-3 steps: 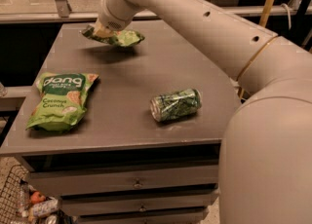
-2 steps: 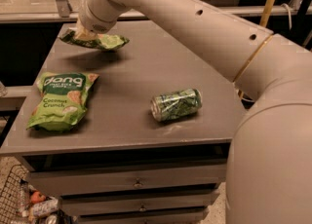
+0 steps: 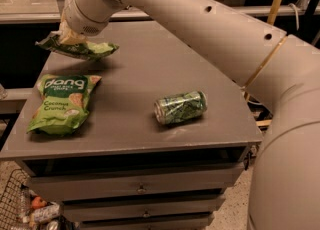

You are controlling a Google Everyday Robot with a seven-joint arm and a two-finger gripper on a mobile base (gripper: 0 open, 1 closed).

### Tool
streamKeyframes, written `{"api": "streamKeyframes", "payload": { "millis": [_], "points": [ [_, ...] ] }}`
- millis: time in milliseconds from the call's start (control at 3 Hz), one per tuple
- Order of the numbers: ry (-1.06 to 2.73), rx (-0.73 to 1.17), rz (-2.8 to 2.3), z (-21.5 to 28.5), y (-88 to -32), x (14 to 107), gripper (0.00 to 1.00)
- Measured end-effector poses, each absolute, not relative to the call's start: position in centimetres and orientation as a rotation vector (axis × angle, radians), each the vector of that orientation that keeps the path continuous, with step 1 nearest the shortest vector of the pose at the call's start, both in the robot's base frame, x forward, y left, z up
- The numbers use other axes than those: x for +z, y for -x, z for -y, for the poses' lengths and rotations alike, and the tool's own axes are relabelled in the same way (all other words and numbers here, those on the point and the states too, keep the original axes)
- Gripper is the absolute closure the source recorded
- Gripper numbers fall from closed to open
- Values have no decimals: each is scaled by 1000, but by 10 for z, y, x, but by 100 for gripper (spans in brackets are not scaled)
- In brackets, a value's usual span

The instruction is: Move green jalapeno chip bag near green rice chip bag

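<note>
The green jalapeno chip bag (image 3: 79,49) is small, wrinkly and glossy green. It hangs in the air above the table's far left part. My gripper (image 3: 69,37) is shut on its top and holds it just beyond the green rice chip bag (image 3: 62,103). That larger light-green bag reads "dang" and lies flat at the table's left side. A small gap shows between the two bags. My arm reaches in from the upper right.
A shiny green drink can (image 3: 180,107) lies on its side near the middle right of the grey table (image 3: 150,59). Drawers (image 3: 140,189) sit under the tabletop. A wire basket (image 3: 20,209) with items stands on the floor at lower left.
My gripper has carried the small green bag leftward and toward the front, from the far middle of the table to just beyond the "dang" bag. The can and the large bag have not moved.
</note>
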State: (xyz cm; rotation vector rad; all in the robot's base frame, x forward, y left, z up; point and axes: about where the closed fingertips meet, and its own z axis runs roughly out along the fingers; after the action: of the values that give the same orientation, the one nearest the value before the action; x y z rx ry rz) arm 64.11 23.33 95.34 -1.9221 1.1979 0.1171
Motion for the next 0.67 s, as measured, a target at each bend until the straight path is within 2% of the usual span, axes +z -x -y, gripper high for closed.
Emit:
{"api": "streamKeyframes", "payload": {
  "millis": [333, 667],
  "points": [
    [1896, 145, -1241, -213, -638, 949, 100],
    [1900, 147, -1238, -215, -637, 948, 74]
  ]
}}
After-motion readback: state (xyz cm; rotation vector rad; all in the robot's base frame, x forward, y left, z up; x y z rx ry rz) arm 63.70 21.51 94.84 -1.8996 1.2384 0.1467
